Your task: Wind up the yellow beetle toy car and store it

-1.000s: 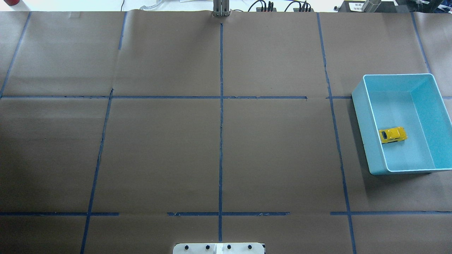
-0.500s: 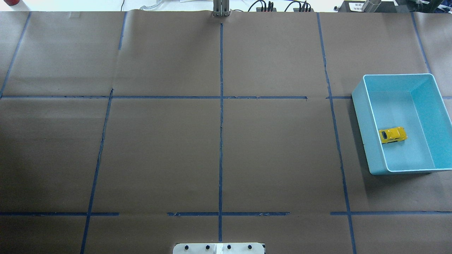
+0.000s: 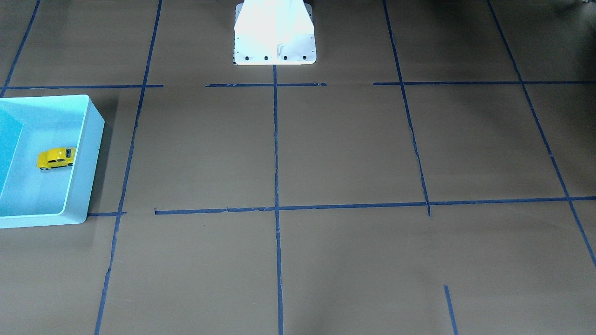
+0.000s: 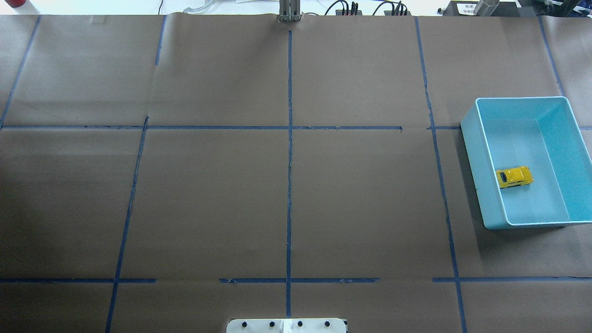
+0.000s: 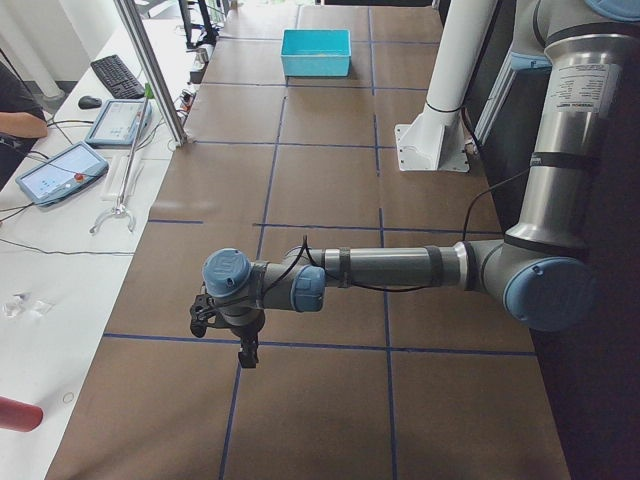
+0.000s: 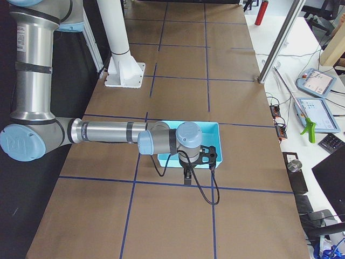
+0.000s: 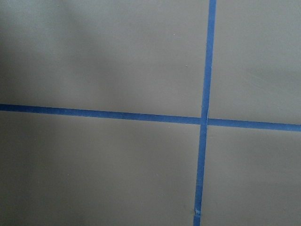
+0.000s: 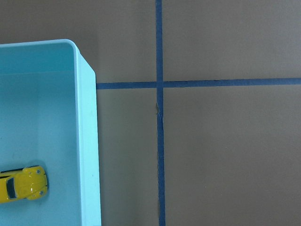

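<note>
Nothing moved: the yellow beetle toy car [image 4: 514, 177] sits in the bin [image 4: 483, 175]; left gripper [image 5: 246, 356] and right gripper [image 6: 187, 177] closure unclear.

Left gripper [image 5: 245, 356], right gripper [image 6: 187, 178]: both downward.

1. Light blue bin [image 4: 472, 157]: open-topped, rectangular, sits on brown paper cover [image 4: 208, 199].
2. Blue tape lines [image 4: 289, 185]: grid across the paper; one crossing just beside the bin's corner.
3. Two tablets [image 6: 318, 82]: on white side bench, beyond the bin.
4. Red cylinder [image 6: 262, 12]: same bench, well apart from the bin.
</note>
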Available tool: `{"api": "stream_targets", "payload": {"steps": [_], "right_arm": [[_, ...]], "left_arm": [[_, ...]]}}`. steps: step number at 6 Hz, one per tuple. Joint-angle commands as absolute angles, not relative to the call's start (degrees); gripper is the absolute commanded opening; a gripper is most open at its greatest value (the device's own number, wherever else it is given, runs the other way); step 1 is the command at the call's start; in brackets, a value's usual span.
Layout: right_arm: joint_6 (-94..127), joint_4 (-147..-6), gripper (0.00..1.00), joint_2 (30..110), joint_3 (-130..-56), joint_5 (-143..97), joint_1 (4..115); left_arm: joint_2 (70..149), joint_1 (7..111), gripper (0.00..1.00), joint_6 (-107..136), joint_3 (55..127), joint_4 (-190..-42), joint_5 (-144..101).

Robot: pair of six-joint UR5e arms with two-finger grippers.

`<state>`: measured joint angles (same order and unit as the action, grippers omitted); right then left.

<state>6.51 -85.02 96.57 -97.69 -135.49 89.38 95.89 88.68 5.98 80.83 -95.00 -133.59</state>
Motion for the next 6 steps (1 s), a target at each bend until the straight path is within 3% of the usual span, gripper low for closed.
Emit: {"api": "stream_targets", "payload": {"steps": [1, 6], "right_arm": [[6.5, -85.08, 1.0, 96.5, -97.56, -135.27, 89.38], [6.5, -85.08, 1.0, 96.06, -96.94, -135.53, 89.3]], "left_arm": [[95.89, 88.59, 1.0, 5.98, 80.68, -95.01, -133.59], [95.89, 88.59, 1.0, 5.89, 80.94, -95.01, -133.59]]}}
